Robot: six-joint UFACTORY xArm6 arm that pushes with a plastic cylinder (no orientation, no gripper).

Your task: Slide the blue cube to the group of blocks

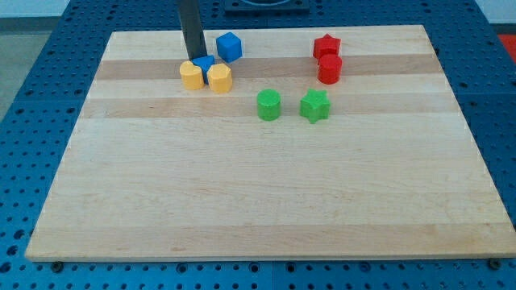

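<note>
Resting among 2 yellow blocks (205,76) and a small blue block (204,62), my tip (194,61), no jaws visible, blue cube (230,46) just beside.

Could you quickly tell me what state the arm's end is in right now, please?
No gripper: my tip holds nothing; it rests at the view's left edge of the small blue block, just above the left yellow block.

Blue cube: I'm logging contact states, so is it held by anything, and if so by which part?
Nothing is held. My tip is only a rod and stands at the view's left of the blue cube, apart from it, beside the two yellow blocks.
</note>
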